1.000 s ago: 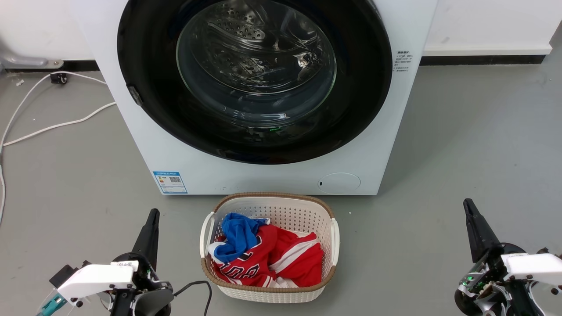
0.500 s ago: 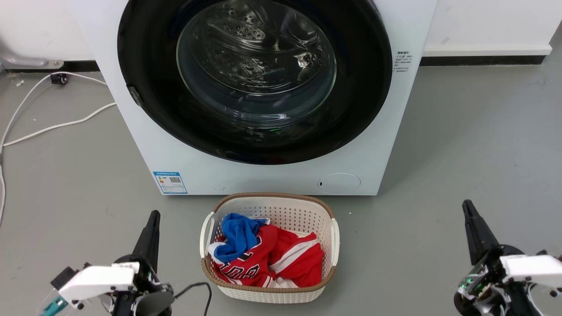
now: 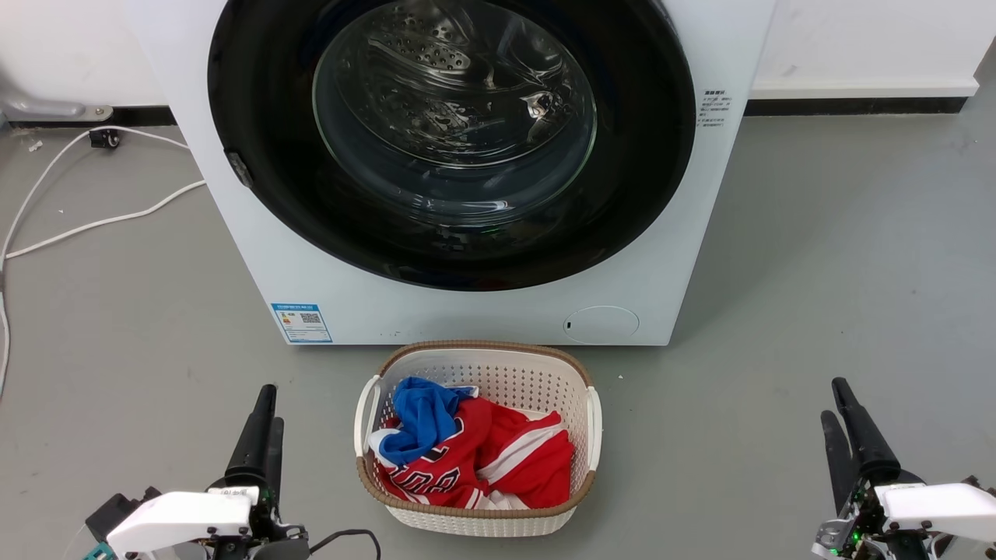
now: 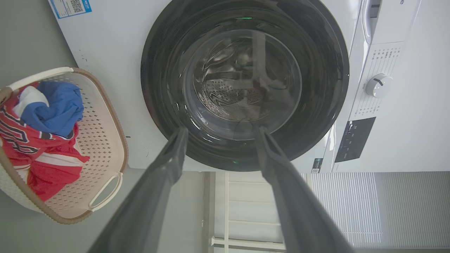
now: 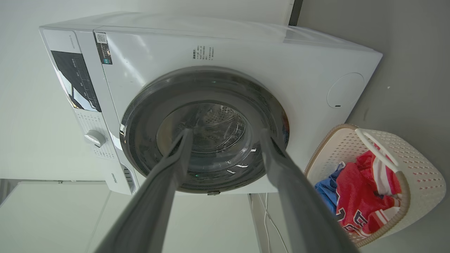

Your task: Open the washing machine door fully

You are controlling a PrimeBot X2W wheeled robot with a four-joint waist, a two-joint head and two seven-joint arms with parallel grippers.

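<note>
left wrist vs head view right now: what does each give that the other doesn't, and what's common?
Left wrist adds the control knob and the dark control panel along the machine's top. Head adds the white cable on the floor and the right tool, open. Common: the washing machine door, shut, the laundry basket of red and blue clothes, and the left tool, open.

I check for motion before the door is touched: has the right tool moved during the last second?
Yes. In the head view the right tool has dropped lower, farther from the washing machine.
</note>
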